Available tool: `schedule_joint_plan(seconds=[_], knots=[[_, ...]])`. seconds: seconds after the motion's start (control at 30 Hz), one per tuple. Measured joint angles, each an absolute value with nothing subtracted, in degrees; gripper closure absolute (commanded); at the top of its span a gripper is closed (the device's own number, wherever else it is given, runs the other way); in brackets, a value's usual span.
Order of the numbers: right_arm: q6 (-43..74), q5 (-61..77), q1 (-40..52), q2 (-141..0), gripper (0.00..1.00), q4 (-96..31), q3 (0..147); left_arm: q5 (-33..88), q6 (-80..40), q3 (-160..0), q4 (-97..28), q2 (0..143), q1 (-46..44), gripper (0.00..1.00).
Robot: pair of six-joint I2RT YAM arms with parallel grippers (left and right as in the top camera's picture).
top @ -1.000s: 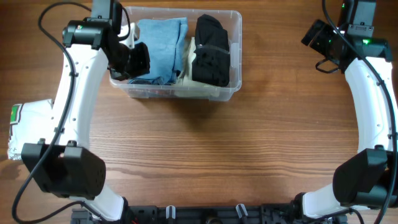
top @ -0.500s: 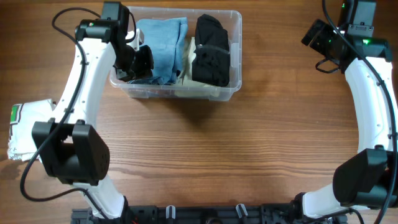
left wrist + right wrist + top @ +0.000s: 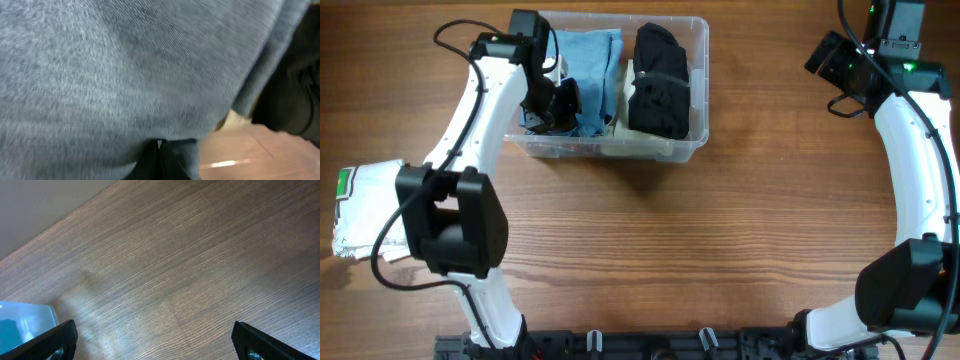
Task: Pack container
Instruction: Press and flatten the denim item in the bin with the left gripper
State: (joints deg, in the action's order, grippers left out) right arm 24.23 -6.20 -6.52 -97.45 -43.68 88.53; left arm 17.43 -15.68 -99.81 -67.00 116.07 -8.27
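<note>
Left arm has swung further in over the container (image 3: 610, 150). White cloth (image 3: 365, 200) at near left is unpacked, with several items left in the container. Container sits far centre with blue cloth (image 3: 592, 55) and black cloth (image 3: 660, 80) inside. Left gripper (image 3: 555, 105) is closed tight, pressing the blue cloth. Right gripper (image 3: 157, 345) is spread wide, empty, off to the side.

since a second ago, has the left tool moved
Yes. The left tool slid right, from the container's left wall further over the blue cloth.

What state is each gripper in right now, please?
Left gripper: shut, tips against the blue cloth in the container; whether it pinches fabric cannot be told.
Right gripper: open, empty, above the table.
</note>
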Motion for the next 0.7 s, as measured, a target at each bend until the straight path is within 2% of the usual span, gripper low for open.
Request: schedule_joint_plan(seconds=[0.4, 0.5, 0.7], knots=[[24.23, -6.2, -6.52, -97.45, 0.0, -43.68, 88.53, 18.06, -18.83, -100.36, -61.49, 118.17, -8.32, 0.96], [24.23, -6.2, -6.52, -97.45, 0.0, -43.68, 88.53, 17.78, -18.46, -105.03, -60.16, 118.17, -8.29, 0.94], [24.23, -6.2, -6.55, -97.45, 0.0, -43.68, 88.53, 17.39, -17.89, -111.83, -46.52, 117.95, -8.29, 0.95]])
